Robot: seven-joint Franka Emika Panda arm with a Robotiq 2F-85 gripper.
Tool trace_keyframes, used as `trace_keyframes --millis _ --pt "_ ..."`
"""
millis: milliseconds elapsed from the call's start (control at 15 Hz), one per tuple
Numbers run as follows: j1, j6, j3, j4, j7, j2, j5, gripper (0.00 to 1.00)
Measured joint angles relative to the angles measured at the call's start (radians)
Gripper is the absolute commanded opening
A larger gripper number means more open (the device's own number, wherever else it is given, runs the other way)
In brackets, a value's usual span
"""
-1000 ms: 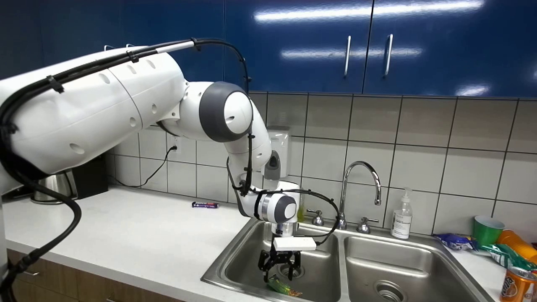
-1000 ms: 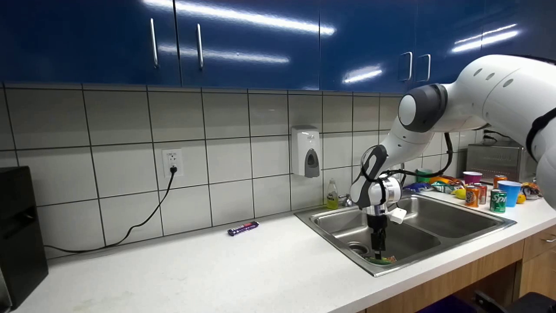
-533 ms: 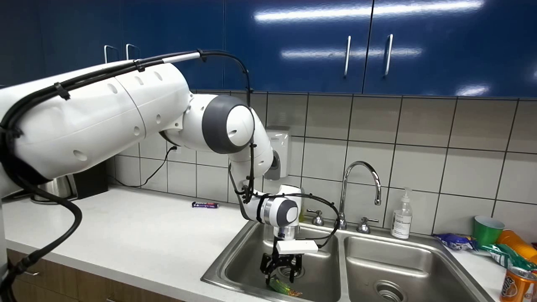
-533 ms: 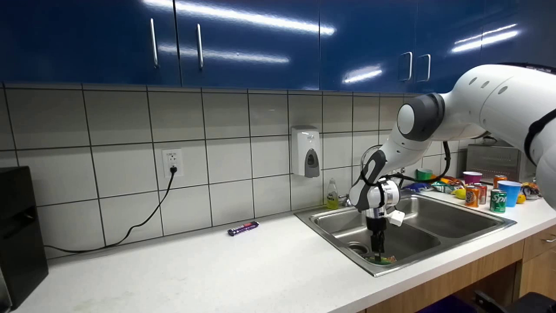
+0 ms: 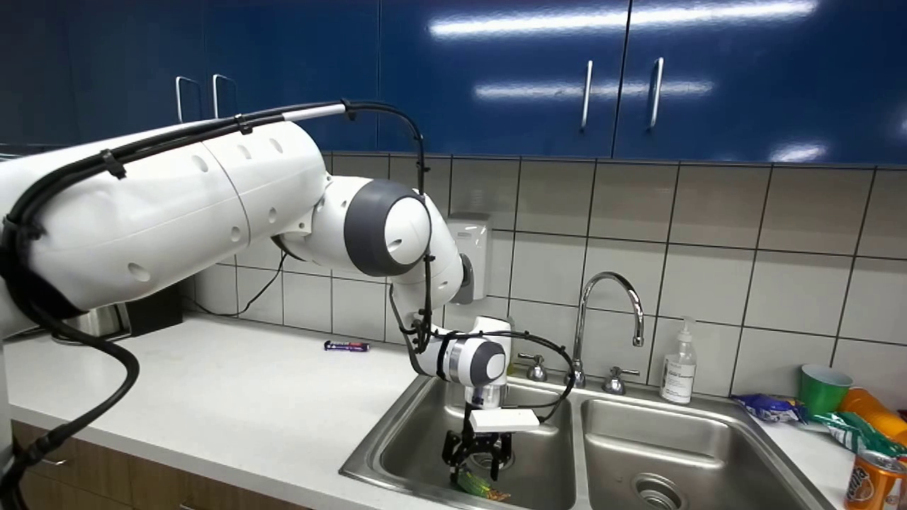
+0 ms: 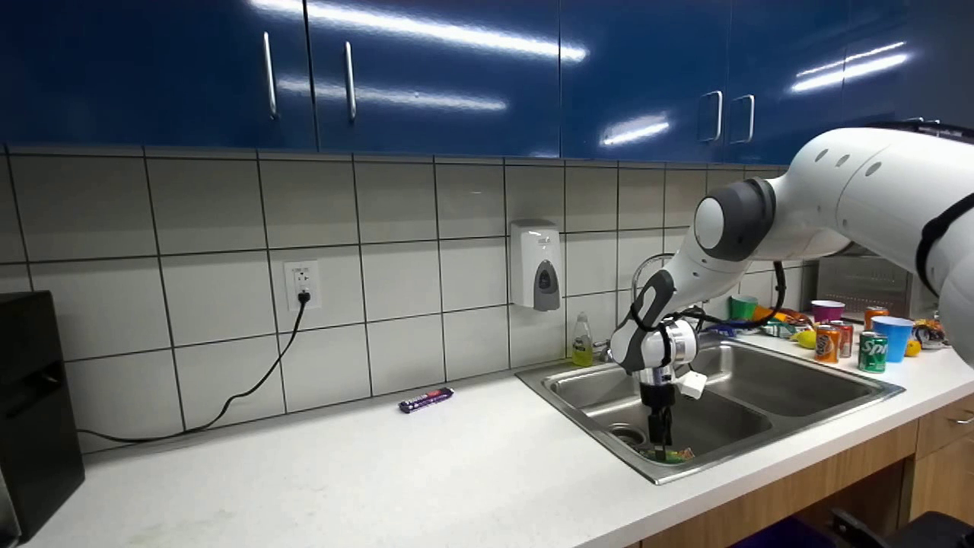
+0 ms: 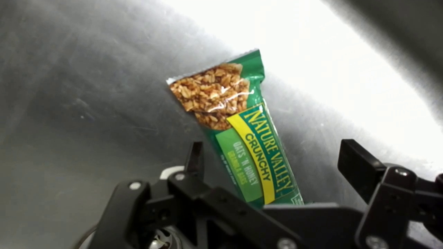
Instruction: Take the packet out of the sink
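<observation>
Glossy cabinets [image 5: 468,74] span the top in an exterior view — satin-metal sink [image 5: 580,453] at lower right — while a shiny, plastic-looking packet [image 7: 238,138] centers the wrist view.

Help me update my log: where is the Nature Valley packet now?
In both exterior views, the Nature Valley Oats 'n Honey packet lies in the sink's left-hand basin, near that basin's drain. In the wrist view it shows between the open claw's fingers.

We see a green packet [image 7: 244,136] with a yellow band, lighter green panel and brown granola picture; the pincer [image 7: 274,157] is black. We note a silver-grey sink [image 5: 655,428], white worktop [image 6: 342,472], deep blue cupboards [image 5: 510,127] and pale tiles [image 6: 205,205] gridded in dark lines.
</observation>
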Motion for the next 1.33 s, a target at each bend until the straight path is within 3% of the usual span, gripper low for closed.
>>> trace_keyframes --millis 467,533,600,1000,1067,1333 --pt "-0.002 -0.036 0.000 0.066 0.000 0.044 0.000 1.00" --pt "-0.002 -0.040 0.000 0.074 0.000 0.049 0.000 0.91" --pt "-0.002 -0.044 0.000 0.082 0.000 0.054 0.000 0.74" --pt "-0.005 -0.084 0.000 0.137 0.000 0.084 0.002 0.26" --pt "-0.006 -0.090 0.000 0.148 0.000 0.089 0.003 0.21" --pt "-0.008 -0.123 0.000 0.181 0.000 0.102 0.005 0.19"
